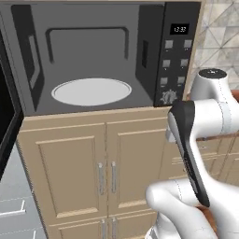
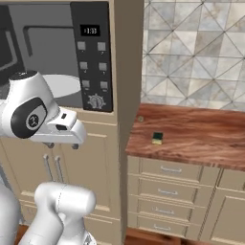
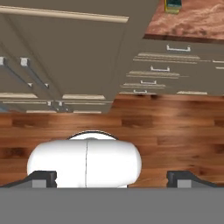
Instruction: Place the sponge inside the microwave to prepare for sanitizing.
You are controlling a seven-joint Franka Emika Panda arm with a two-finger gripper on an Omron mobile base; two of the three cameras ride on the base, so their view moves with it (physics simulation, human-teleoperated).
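The microwave (image 1: 28,60) stands open in the tall cabinet, grey inside, with a bare white turntable (image 1: 91,91); its dark door (image 1: 7,121) hangs out to the left. Its button panel (image 2: 93,57) faces me in the right base view. On the wooden counter (image 2: 201,134) to the right lies the sponge (image 2: 157,138), yellow and green, alone near the counter's left end. My gripper (image 2: 61,145) hangs below the microwave's front, left of the counter and well away from the sponge, pointing down. In the hand view the gripper (image 3: 112,179) is open, nothing between its fingertips (image 3: 43,178), and the sponge (image 3: 173,5) sits at the top edge.
Beige cabinet doors (image 1: 105,172) with metal handles sit under the microwave. Drawers (image 2: 167,170) run below the counter, and a tiled wall (image 2: 191,52) rises behind it. A wooden floor (image 3: 175,131) lies below the hand. The cabinet's side post (image 2: 127,72) stands between microwave and counter.
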